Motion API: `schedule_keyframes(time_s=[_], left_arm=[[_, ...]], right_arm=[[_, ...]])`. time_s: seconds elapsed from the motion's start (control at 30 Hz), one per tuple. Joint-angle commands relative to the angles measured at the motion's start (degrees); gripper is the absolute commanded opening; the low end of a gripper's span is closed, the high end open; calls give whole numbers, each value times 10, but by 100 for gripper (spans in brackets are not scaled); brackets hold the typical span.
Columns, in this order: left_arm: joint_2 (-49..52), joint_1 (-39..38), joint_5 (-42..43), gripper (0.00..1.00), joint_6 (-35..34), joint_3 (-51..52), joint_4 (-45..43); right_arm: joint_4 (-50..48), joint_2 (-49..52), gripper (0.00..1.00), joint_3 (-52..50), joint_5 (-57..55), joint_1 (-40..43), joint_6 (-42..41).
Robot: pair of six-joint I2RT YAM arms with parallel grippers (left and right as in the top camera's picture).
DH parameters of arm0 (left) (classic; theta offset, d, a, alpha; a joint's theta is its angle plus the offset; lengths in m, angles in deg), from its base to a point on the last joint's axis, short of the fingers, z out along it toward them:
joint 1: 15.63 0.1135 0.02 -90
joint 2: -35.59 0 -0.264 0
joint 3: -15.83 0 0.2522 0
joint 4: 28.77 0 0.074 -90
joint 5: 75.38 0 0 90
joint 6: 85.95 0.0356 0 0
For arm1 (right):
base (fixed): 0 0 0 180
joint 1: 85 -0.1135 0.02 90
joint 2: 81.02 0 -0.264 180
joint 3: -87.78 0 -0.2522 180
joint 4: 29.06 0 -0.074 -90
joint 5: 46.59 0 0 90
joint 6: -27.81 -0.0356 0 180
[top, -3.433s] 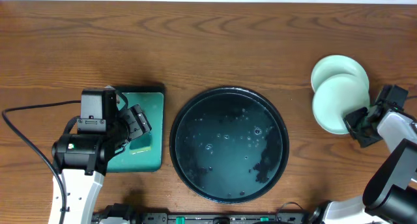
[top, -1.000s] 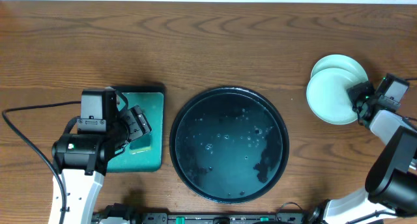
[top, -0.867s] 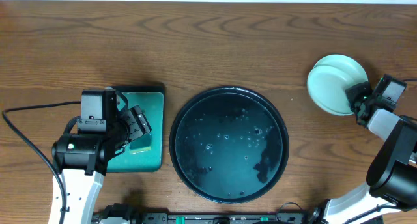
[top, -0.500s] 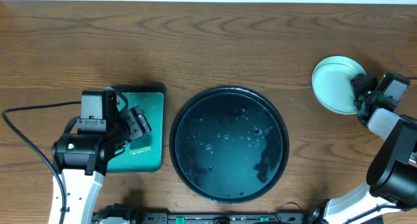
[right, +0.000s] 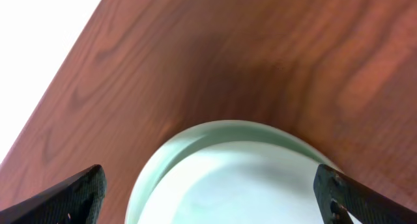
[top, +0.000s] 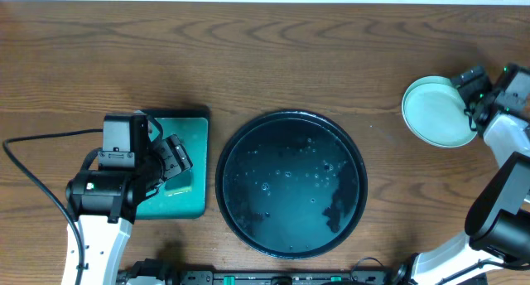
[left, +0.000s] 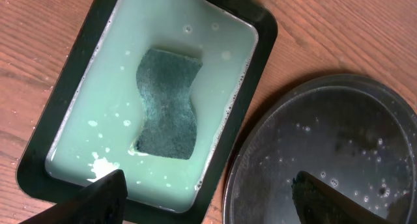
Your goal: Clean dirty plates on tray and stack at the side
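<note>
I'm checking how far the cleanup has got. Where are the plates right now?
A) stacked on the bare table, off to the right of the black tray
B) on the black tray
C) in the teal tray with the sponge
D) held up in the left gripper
A: the plates lie stacked on the wood, well clear of the tray, which holds no plate.

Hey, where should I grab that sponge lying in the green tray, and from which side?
Grip the sponge across its narrow waist, coming straight down from above. It lies flat in milky water in the green tray, so only its top and pinched-in long edges are reachable; the waist probably gives the surest hold.
</note>
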Motion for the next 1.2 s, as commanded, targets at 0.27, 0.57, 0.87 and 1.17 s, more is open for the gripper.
schedule_keyframes(time_s=[0.27, 0.57, 0.87, 1.17], left_arm=[[0, -2, -3, 82, -1, -10, 2], [0, -2, -3, 82, 6, -10, 2], [0, -2, -3, 82, 6, -10, 2], [0, -1, -3, 82, 6, -10, 2]], right_arm=[[232, -87, 1, 135, 2, -107, 183], [547, -162, 1, 137, -8, -125, 77], [567, -118, 1, 70, -17, -125, 61], [494, -46, 1, 54, -39, -124, 27]])
